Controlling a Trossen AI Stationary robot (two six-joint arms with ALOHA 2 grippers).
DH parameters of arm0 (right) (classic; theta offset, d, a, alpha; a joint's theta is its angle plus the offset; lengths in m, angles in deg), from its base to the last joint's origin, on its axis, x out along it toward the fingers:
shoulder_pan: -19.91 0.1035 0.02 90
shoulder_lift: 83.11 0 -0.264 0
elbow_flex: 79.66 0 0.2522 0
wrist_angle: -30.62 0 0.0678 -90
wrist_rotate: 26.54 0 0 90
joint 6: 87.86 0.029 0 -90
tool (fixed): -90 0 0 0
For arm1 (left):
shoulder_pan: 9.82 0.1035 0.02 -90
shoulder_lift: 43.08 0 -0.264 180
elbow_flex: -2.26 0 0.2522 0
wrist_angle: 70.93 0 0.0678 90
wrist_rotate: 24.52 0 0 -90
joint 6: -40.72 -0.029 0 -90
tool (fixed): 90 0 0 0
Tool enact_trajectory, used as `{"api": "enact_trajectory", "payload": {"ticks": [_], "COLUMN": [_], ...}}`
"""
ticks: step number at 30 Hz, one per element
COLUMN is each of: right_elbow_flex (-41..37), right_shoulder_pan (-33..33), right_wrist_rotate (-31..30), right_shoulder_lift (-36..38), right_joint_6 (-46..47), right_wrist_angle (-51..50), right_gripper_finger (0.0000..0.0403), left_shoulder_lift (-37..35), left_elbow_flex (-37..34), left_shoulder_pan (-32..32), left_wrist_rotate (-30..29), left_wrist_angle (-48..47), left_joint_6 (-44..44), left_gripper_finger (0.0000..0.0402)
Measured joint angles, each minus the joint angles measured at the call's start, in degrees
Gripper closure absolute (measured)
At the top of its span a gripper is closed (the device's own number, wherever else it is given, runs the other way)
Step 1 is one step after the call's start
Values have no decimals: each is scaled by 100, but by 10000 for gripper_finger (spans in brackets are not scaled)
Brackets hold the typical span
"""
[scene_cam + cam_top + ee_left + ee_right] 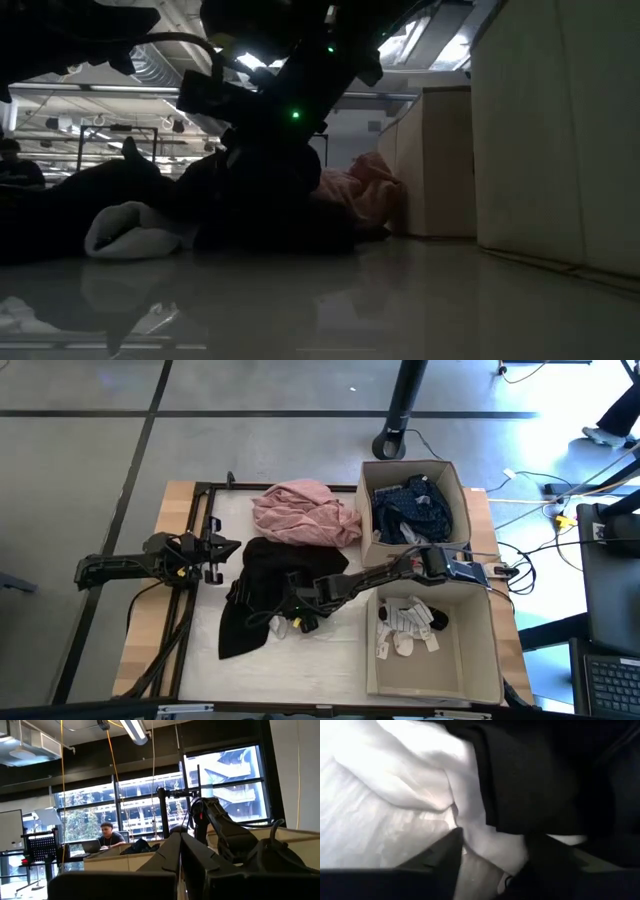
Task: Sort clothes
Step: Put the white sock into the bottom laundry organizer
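Right gripper [292, 615] pressing down on black fabric garment [255, 595] mid-table, fingers spread wide over a small white sock [420, 795]. Left gripper [222, 553] idling at table's left, fingers parted.

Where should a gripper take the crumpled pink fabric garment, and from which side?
Likely a raised fold near the middle of the crumpled pink fabric garment, coming straight down from above: it lies heaped, its folds standing up, and the beige cardboard box crowds one side.

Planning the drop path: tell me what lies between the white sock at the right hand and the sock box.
Nothing visible on the table blocks it. The right hand is down at the white sock beside the black garment; only the sock box's near wall must be cleared.
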Motion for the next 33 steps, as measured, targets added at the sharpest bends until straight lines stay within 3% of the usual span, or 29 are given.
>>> {"api": "enact_trajectory", "payload": {"ticks": [10,18,24,33], "right_elbow_flex": [-2,6,17,17], "right_shoulder_pan": [-7,87,214,507], "right_wrist_rotate": [6,-66,-120,-347], "right_shoulder_lift": [0,439,974,2067], "right_joint_6": [-290,-326,-445,-290], "right_wrist_angle": [-192,-614,-1057,-1942], "right_gripper_finger": [387,372,389,385], "left_shoulder_lift": [4,4,4,4], "left_elbow_flex": [0,9,9,9], "left_shoulder_pan": [2,0,0,0], "left_wrist_rotate": [0,0,0,0], "left_wrist_angle": [2,32,37,34], "left_joint_6": [11,11,13,14], "left_gripper_finger": [396,396,396,396]}}
